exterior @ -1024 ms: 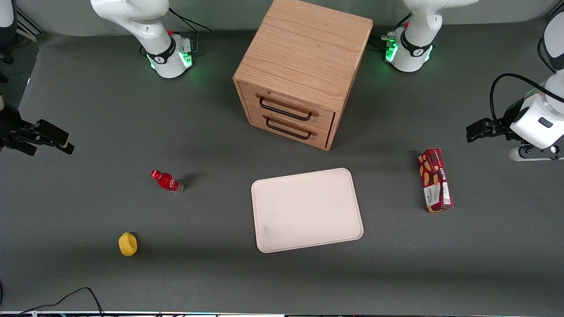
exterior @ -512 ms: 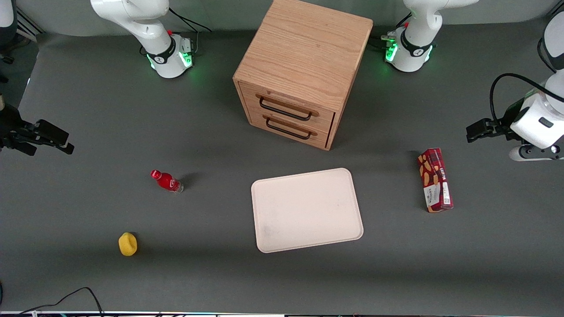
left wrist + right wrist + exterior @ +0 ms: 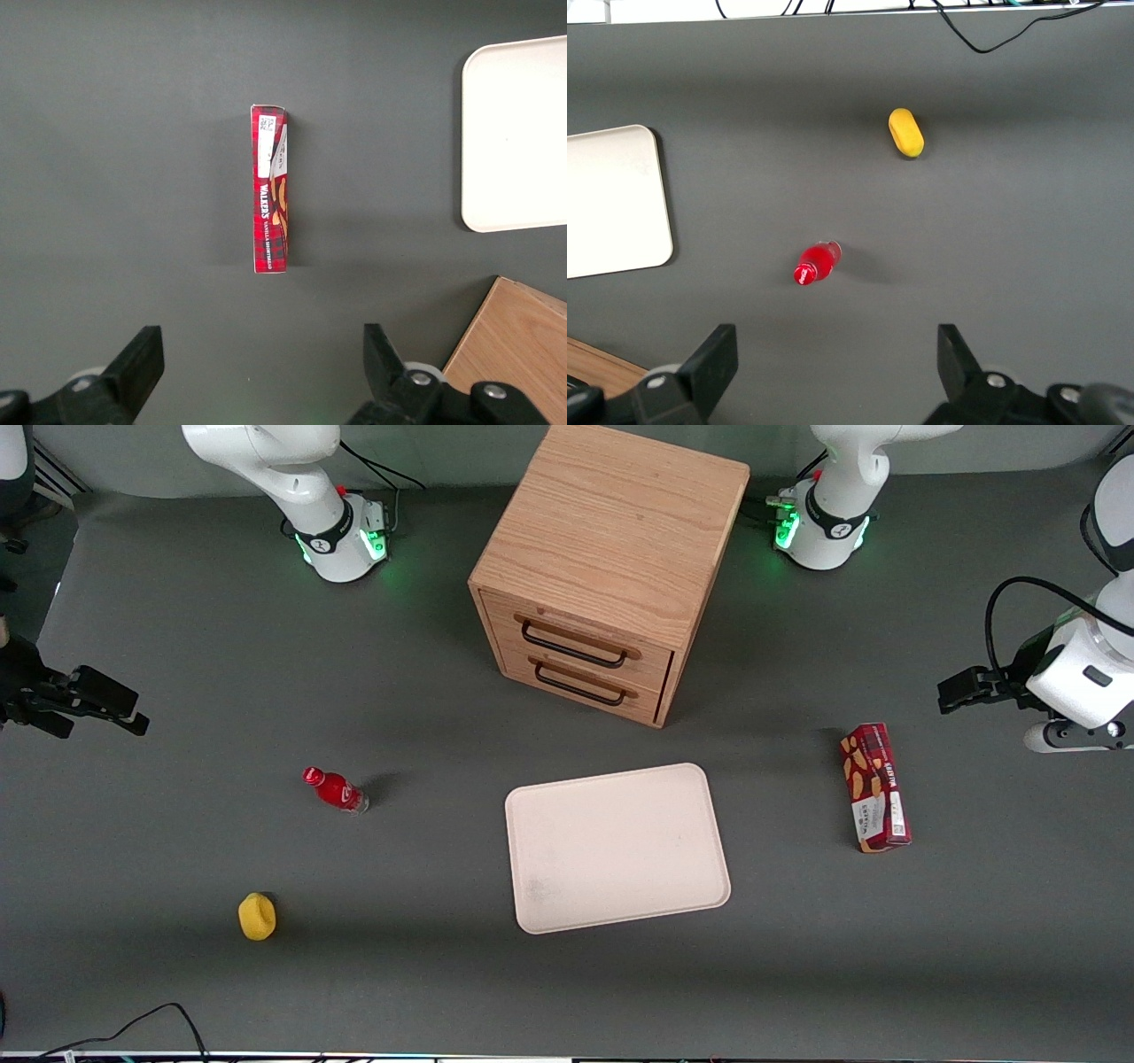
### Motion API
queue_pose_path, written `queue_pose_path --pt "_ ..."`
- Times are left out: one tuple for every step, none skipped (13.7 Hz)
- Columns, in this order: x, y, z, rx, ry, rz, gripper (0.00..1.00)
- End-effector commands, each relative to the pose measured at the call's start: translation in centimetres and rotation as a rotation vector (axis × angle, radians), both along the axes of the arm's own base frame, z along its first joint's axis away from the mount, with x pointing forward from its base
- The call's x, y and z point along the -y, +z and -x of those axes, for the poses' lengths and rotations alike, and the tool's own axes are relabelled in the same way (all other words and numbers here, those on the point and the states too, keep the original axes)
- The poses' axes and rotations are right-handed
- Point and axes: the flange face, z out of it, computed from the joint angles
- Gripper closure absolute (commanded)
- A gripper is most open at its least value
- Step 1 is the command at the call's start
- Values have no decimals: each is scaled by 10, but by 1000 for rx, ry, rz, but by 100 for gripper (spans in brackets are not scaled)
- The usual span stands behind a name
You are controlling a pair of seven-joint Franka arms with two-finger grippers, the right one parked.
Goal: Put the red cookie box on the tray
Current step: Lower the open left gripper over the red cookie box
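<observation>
The red cookie box [image 3: 874, 787] lies flat on the grey table toward the working arm's end, its white label patch at the end nearer the front camera. In the left wrist view the red cookie box [image 3: 271, 189] lies well clear of the fingers. The cream-white tray [image 3: 617, 848] sits in the middle of the table, in front of the wooden drawer cabinet, with nothing on it; a corner of the tray [image 3: 514, 133] shows in the wrist view. My gripper [image 3: 961, 688] hangs above the table, higher than the box and a little farther from the front camera. It is open [image 3: 263, 363] with nothing between its fingers.
A wooden two-drawer cabinet [image 3: 607, 567] stands farther from the front camera than the tray, both drawers shut. A small red bottle [image 3: 335, 789] and a yellow lemon-like object [image 3: 257, 917] lie toward the parked arm's end. A black cable [image 3: 142, 1023] runs along the table's near edge.
My wrist has shifted very slightly; the gripper stays in about the same place. The box and the tray have not moved.
</observation>
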Motion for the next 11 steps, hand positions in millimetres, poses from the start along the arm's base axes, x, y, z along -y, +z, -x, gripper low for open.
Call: queue_pose_path --pt "0 0 0 -5 4 6 0" --pt "-1 -3 0 -11 2 4 0" --pt "-2 -11 -3 -24 1 -2 0" --pt "-5 -21 -6 -44 5 -5 0" --pt "-9 -36 -10 -59 7 -6 0" --pt "-13 -50 -17 -63 -9 -20 0" --pt "-16 -70 -27 -72 -30 -41 0" --pt "-17 -103 -37 -98 -34 -39 0" --pt "-17 -134 -48 -109 -34 -31 0" --pt "-18 -159 -57 -113 -32 -23 0" --pt "-19 -182 -60 -119 -34 -18 0"
